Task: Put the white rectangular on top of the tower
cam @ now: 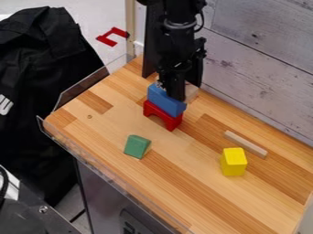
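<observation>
The black gripper (pixel 171 85) hangs at the upper middle, right over and against the blue block (pixel 165 100). This blue block lies on top of the red arch (pixel 163 116), and the two form a small tower on the wooden table. Whether the gripper has hold of the blue block cannot be told. A pale, thin rectangular piece (pixel 245 144) lies flat on the right side of the table, well apart from the tower.
A yellow block (pixel 233 162) stands just below the pale piece. The green block (pixel 137 146) is at the left centre. Behind the tower, a light wooden block (pixel 191 92) is partly hidden by the gripper. A clear rail (pixel 110 174) edges the table (pixel 177 201); a plank wall rises behind.
</observation>
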